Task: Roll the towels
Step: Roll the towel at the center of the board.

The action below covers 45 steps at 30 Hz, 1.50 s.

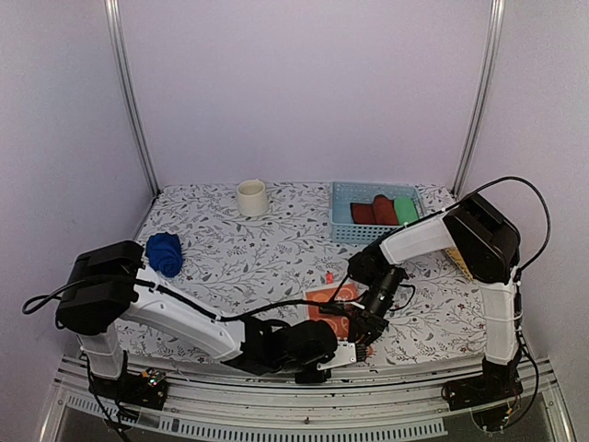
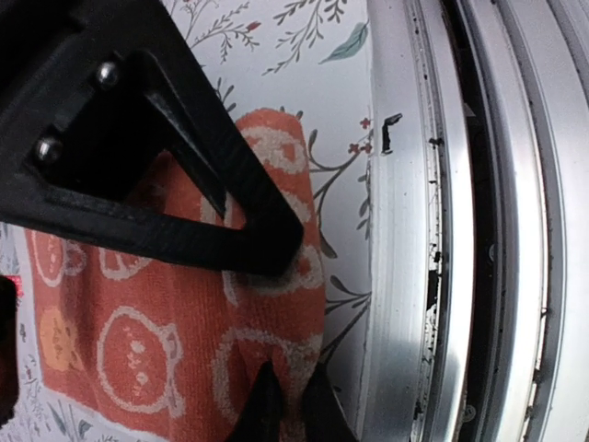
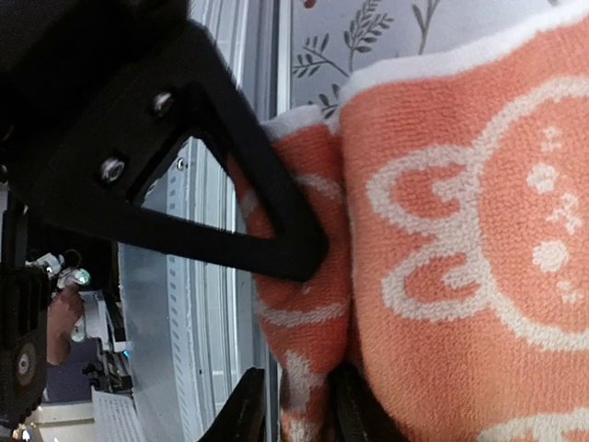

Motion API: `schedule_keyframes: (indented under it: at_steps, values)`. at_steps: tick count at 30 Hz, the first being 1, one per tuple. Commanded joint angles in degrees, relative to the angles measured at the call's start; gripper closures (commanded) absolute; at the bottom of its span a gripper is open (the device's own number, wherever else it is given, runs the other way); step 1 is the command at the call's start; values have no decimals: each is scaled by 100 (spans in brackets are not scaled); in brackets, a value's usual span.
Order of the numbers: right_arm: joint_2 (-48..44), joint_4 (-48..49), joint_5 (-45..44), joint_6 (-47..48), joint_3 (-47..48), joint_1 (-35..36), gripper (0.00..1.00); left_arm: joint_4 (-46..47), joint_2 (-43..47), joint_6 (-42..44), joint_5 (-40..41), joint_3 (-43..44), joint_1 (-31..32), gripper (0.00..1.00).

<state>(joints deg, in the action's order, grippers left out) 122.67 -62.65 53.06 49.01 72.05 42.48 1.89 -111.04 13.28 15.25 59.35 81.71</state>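
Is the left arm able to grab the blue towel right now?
Probably not yet: its end effector is busy at the orange towel, though the blue towel lies uncovered beside that arm.

Bare table (image 1: 276,262) between blue towel (image 1: 166,252), cup (image 1: 251,197) and basket (image 1: 342,230).

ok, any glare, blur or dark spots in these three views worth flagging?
Top external: even soft light, no hard shadows, rather coarse; the orange towel is mostly hidden. Left wrist: bright glare on the metal rail; the left finger is a black silhouette. Right wrist: towel weave sharp, the right finger black, far background at left dim and blurred.
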Motion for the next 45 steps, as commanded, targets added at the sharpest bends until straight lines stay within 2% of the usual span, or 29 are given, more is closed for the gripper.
schedule_keyframes:
  at_steps: [1,3,7,11,16,19,26,31,42,44,45]
  values:
    - [-879,10,-347,97,178,-237,66,-444,-9,-245,-635,124,-159,98]
    - [-1470,64,-481,-11,306,-449,61,-582,48,-488,-1066,158,-345,100]
    - [-2948,907,-713,-681,270,-855,60,-983,-102,-1063,-2142,463,-809,100]
    - [-4459,2010,-1311,-1072,-689,-873,57,-1200,-515,-1601,-3435,700,-1227,100]
    - [-5448,2430,-1260,-748,-1841,-852,57,-1023,-810,-2301,-4866,873,-1675,100]
    - [-5415,2462,-1556,-475,-2303,-648,57,-446,-1064,-2962,-5784,788,-2004,100]
    - [-4936,3193,-3021,-433,-2982,605,57,416,-1522,-4167,-6844,728,-2251,100]
    - [-4437,3829,-3841,-506,-3035,1192,56,539,-1696,-4497,-6953,780,-2321,100]
    - [-3599,4120,-4066,-318,-2994,1704,56,706,-1787,-4687,-6981,692,-2421,100]
    - [-3519,4170,-4156,-338,-3002,1757,63,716,-1800,-4685,-6991,711,-2430,100]
    - [-3471,4158,-4159,-340,-2974,1762,70,712,-1806,-4680,-6998,710,-2438,100]
